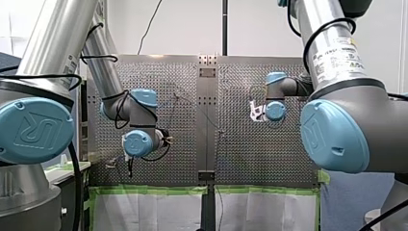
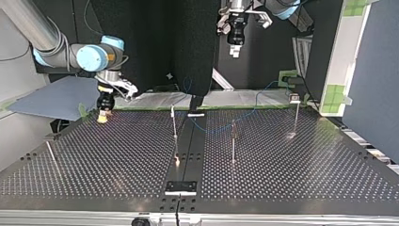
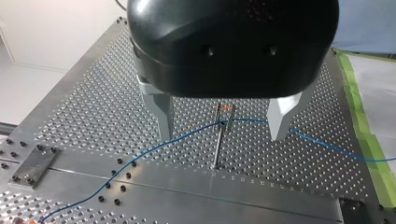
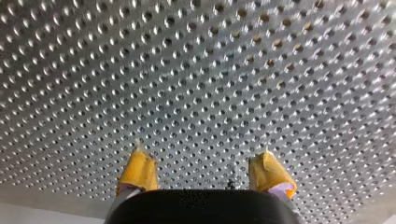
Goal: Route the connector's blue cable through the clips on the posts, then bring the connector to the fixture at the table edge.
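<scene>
Black left gripper (image 3: 222, 135): jaws spread, slim metal post (image 3: 217, 145) between.
Thin blue cable (image 3: 154, 147): crosses post's top.
Right gripper (image 4: 201, 162): yellow pads (image 4: 139, 170) spread.

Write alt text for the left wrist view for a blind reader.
My left gripper, black with two metal fingers, hangs open over the perforated table. Seen between its fingers, a blue cable runs across the table and meets a thin upright post near its top. The table's edge is lined with green tape.
</scene>
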`<state>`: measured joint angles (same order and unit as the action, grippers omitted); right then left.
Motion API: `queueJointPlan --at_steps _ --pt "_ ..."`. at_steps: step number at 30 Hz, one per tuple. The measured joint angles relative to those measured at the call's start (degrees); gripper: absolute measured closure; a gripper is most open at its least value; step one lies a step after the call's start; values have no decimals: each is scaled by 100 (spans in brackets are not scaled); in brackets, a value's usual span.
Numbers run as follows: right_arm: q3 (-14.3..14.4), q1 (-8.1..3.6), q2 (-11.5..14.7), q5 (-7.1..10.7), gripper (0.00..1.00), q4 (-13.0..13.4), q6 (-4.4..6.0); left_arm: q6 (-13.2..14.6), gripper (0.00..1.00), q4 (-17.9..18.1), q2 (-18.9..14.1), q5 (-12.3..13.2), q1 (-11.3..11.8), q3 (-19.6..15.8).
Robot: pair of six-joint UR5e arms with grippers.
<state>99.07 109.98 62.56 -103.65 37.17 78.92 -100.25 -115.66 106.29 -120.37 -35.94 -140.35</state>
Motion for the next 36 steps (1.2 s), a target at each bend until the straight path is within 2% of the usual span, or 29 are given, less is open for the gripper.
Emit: queueJointPlan --at_steps 8,12,16,21,27,30,36 --pt "2 414 -1 -413 1 -45 28 -11 0 -7 0 -15 1 -2" --pt "3 642 -4 -642 1 -102 111 -15 0 -3 0 -43 0 -1" --pt "3 837 -7 -837 1 -136 172 -25 0 -3 0 -176 -4 -1" --pt "10 1074 -8 -1073 1 -215 198 -46 0 44 0 -391 -4 0" --pt "11 1376 -9 -1376 1 -317 281 -56 0 115 0 -446 -8 1" --pt "12 1441 -10 -1440 1 -329 296 -56 0 120 0 -453 -11 1" --pt "12 1464 -10 -1463 1 -333 301 -56 0 122 0 -456 -12 1"
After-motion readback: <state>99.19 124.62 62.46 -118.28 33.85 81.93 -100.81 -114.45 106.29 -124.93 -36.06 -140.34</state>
